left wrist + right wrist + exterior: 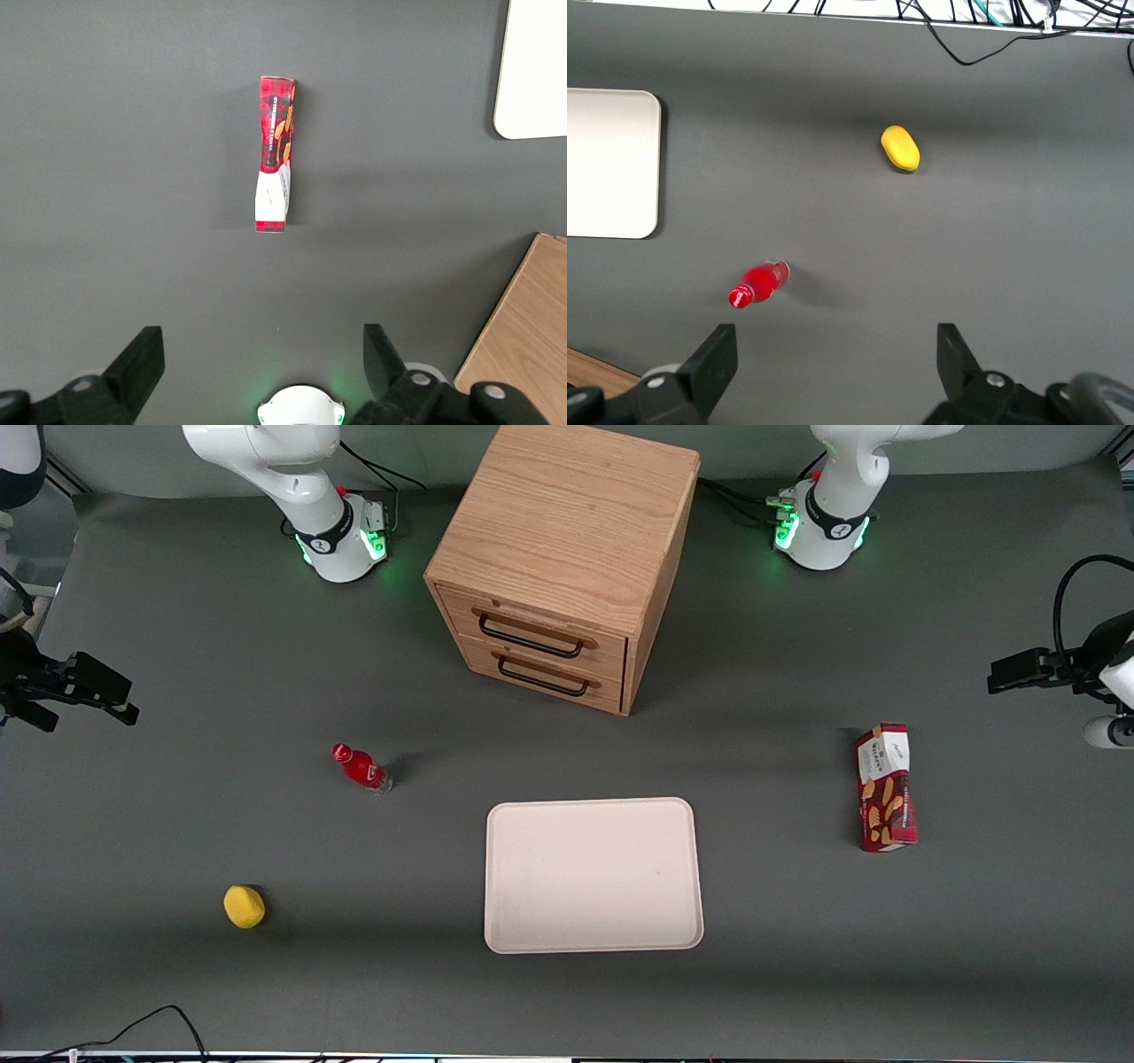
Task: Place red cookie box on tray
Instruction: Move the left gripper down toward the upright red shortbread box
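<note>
My fingers (142, 367) stand spread wide with nothing between them, and my gripper (261, 363) hovers above the desk (177, 824), apart from the red cookie box (886, 788). That box lies flat on the desk toward my working arm's end, well apart from the tray (592, 875), which sits in front of the wooden drawer cabinet (558, 558).

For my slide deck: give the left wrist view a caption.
Open tool hovering above the red cookie box lying on the table, tray nearby.
</note>
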Available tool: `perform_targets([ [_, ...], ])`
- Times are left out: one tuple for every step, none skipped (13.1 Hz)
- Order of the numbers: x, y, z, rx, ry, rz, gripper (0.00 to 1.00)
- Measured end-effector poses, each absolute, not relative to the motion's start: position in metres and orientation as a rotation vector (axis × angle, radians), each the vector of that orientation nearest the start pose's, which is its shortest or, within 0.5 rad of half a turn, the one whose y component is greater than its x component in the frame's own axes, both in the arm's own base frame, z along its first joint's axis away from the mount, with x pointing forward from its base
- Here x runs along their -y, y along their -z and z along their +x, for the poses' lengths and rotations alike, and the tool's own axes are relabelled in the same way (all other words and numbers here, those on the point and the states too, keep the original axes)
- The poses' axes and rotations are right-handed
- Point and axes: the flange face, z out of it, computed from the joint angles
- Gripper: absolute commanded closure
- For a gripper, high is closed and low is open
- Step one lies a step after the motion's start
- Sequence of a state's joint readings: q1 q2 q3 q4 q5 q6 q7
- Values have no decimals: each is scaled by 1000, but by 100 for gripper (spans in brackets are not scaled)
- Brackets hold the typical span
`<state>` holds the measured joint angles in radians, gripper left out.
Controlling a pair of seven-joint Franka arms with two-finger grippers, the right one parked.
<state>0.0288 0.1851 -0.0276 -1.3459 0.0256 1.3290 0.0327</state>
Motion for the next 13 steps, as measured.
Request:
perform_targets([
  [-5, -604, 583, -45, -325, -3108, 0],
  [-5, -605, 581, -44, -349, -3105, 0],
  [-5, -606, 580, -44, -363, -3104, 0],
  [-6, -604, 579, -43, -372, -3103, 0],
  [-7, -599, 580, -39, -386, -3102, 0],
  [-9, -589, 584, -35, -394, -3101, 0],
  [-11, -572, 590, -34, -385, -3102, 0],
  [-11, -545, 598, -41, -363, -3104, 0],
  [-12, -509, 607, -61, -333, -3108, 0],
  [-12, -470, 613, -97, -297, -3113, 0],
  [-14, -430, 615, -132, -269, -3116, 0],
  [-18, -393, 616, -159, -243, -3117, 0],
  [-21, -361, 615, -177, -208, -3118, 0],
])
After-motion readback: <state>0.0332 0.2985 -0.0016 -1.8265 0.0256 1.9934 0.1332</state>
